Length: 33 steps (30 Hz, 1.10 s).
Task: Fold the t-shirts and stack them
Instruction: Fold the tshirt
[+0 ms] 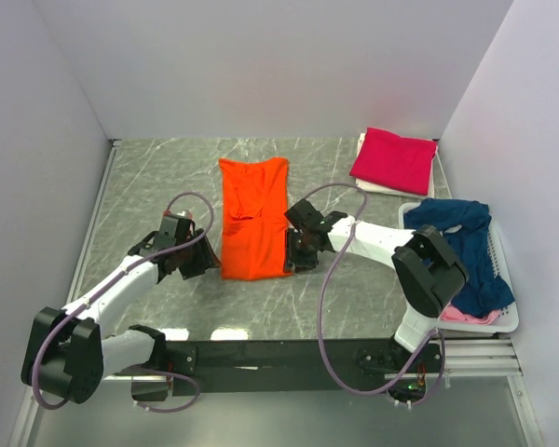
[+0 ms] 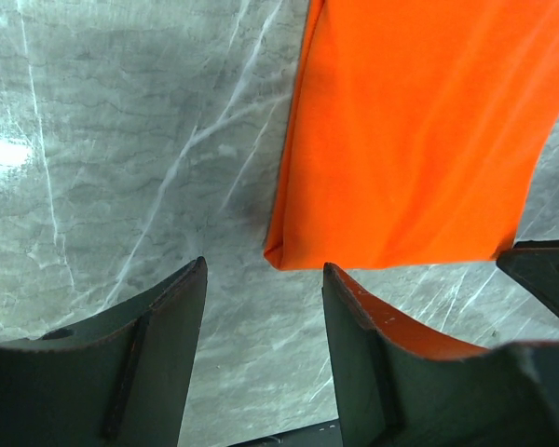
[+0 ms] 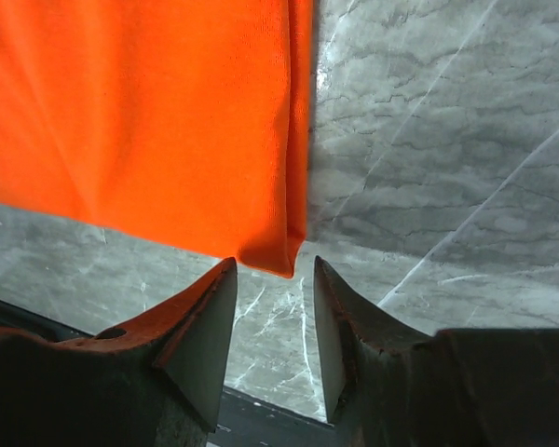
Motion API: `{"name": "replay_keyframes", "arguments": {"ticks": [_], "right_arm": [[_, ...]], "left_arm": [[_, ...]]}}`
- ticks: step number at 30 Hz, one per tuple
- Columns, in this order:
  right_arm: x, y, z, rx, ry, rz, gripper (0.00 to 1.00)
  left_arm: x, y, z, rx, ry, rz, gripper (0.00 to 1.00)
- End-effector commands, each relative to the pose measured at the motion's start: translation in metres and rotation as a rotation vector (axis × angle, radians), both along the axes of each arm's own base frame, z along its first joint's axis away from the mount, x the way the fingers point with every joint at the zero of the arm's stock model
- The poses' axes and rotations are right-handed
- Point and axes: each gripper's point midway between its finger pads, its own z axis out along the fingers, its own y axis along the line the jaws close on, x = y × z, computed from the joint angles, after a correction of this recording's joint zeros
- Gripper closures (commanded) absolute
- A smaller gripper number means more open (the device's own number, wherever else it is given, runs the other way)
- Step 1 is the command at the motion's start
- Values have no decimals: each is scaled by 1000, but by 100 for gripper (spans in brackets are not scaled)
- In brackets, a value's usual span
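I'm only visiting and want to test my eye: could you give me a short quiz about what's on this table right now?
1. True or false: the orange t-shirt lies inside the white basket.
2. Which t-shirt sits folded at the far right of the table? A green, B magenta, C yellow.
3. The left gripper and right gripper sit at the orange t-shirt's near corners. Are their jaws open or shut?
Key: 1 false, it lies flat on the table; 2 B; 3 both open, holding nothing.
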Motion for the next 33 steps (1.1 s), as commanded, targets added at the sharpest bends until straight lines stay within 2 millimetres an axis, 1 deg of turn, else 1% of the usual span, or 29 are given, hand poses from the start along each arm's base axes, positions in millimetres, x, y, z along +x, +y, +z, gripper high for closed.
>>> {"name": "replay_keyframes", "arguments": {"ticks": [1,2,7,12,16,17,22,28,33], "right_arm": [[-6,1,-12,-15,27,1,55],[-7,1,-15,-24,37,1,57],[-10,2,-21,-27,65,0,60],[-15,1,-31,-36,91,0,63],[-17,-1,-35,-41,107,-1,72],[-18,-1,-36,-43,109,-1,76],[-20,-1,-36,-40,115,1,88],[-22,-3,-38,-48,122,2,90],[-22,-3,-38,-53,123,6,91]], "left_arm": [[0,-2,6,-19,-21,-7,42],[0,-2,7,-21,-21,-8,42],[0,-2,6,-18,-20,-9,42],[0,3,3,5,-9,13,42],[1,8,-2,32,6,33,43],[0,8,-5,37,21,32,43],[-1,5,-12,33,45,18,44],[-5,0,-22,13,78,-1,45],[-5,-8,-25,-35,75,-11,45]]}}
